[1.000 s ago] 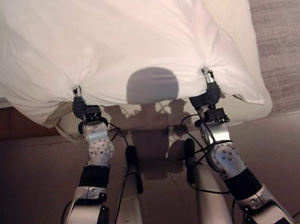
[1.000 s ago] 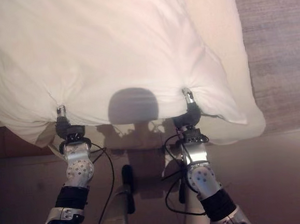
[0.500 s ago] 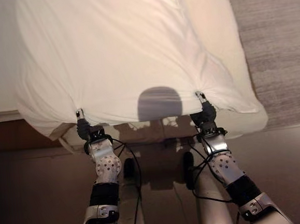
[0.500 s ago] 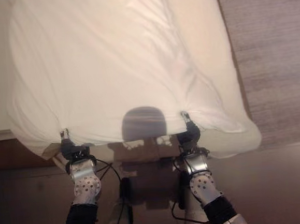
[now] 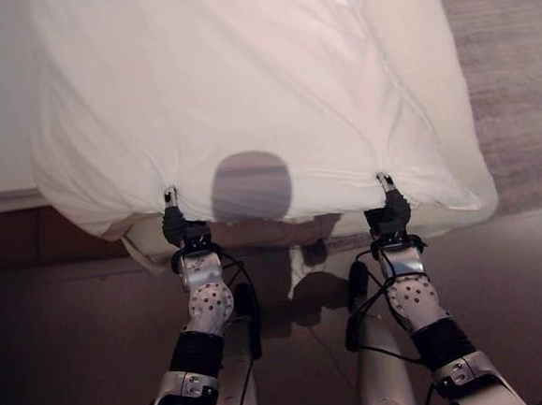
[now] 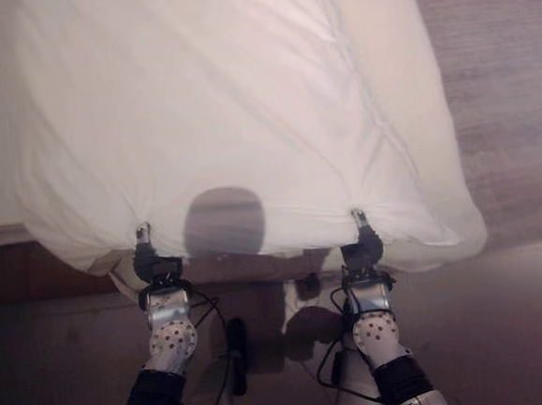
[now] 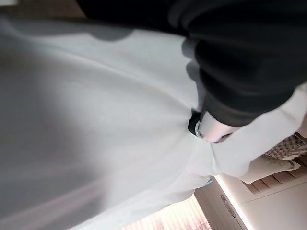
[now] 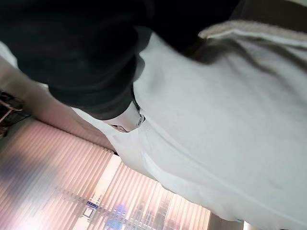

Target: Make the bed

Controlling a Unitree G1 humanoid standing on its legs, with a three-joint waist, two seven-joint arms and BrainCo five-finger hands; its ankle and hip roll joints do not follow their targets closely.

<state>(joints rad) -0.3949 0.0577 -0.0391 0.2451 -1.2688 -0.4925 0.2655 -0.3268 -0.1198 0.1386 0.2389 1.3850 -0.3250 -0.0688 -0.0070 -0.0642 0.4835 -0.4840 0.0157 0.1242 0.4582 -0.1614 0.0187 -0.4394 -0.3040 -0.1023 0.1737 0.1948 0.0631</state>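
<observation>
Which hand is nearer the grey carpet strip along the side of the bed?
Right. The right hand grips the white duvet's near edge at the end closer to the grey carpet; the left hand grips the same edge at the far end from it.

plain white duvet [image 5: 243, 83], grey woven carpet [image 5: 515, 80], dark floor [image 5: 67, 350]
</observation>
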